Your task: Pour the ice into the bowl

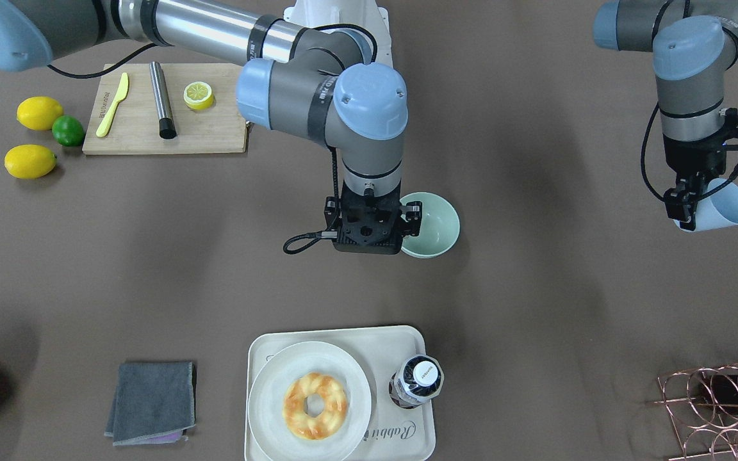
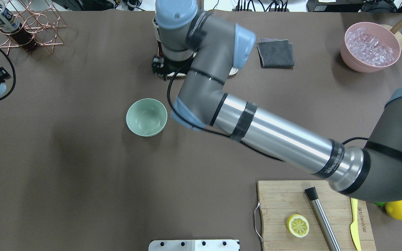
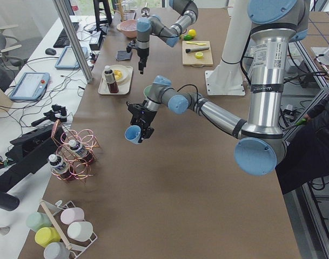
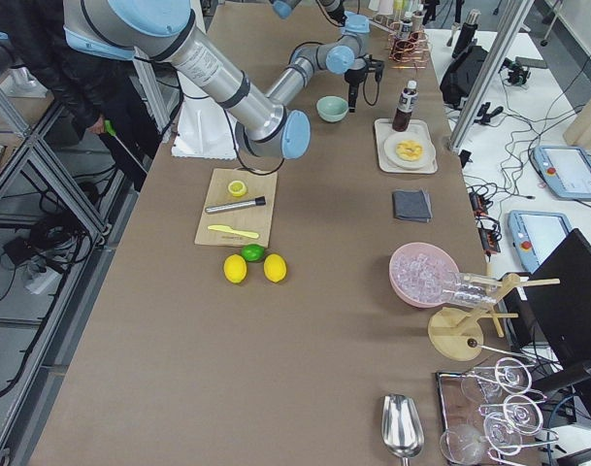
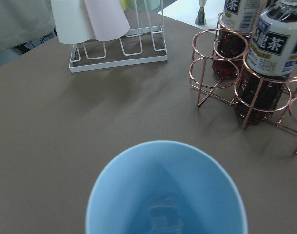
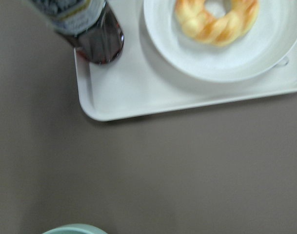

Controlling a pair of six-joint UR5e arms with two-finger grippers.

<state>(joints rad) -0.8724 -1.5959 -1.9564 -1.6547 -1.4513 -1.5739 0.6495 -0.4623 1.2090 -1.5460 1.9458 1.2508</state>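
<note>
Left claw [image 1: 689, 214] closed on light blue cup [image 1: 721, 206], held off table at right of front view, mouth tipped partly sideways. Ice [image 5: 163, 217] sits at cup bottom; tilt looks shallow enough to keep it in. Bowl [image 2: 147, 116] mid-table, empty, well apart from cup. Right claw [image 1: 369, 234] hangs just beside bowl, maybe to steady it; can't tell how far open.

— Where do we have our right arm [image 1: 215, 29]?
— Stretched from the upper left of the front view to its middle, wrist pointing straight down. We can't see the right gripper [image 1: 369, 242] fingers from above.
— And our left arm [image 1: 686, 70]?
— Upper right, forearm hanging down, left gripper [image 1: 689, 208] clamped on a tilted cup [image 1: 726, 205].
</note>
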